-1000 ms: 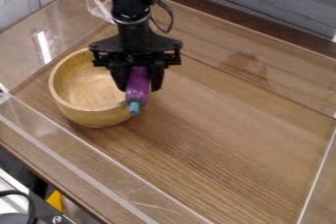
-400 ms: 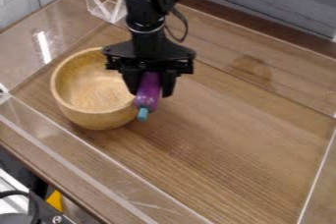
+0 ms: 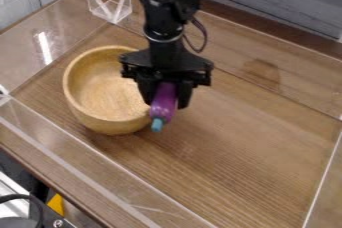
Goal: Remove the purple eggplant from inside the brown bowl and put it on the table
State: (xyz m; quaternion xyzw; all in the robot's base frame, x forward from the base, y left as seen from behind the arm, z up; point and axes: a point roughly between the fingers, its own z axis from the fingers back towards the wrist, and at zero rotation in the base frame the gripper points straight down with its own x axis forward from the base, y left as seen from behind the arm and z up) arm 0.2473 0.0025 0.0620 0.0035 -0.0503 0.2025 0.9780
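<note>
Over the right rim of the brown bowl (image 3: pixel 102 92), near the middle of the table (image 3: pixel 254 142), the gripper (image 3: pixel 164 100) has its jaws clamped on the purple eggplant (image 3: pixel 162 103), not yet clear of the bowl, with the set-down still left

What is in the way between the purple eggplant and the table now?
The bowl's right rim. The small glossy purple eggplant hangs in the black gripper, over the right rim of the round wooden bowl, with bare brown wood-grain table beyond.
</note>
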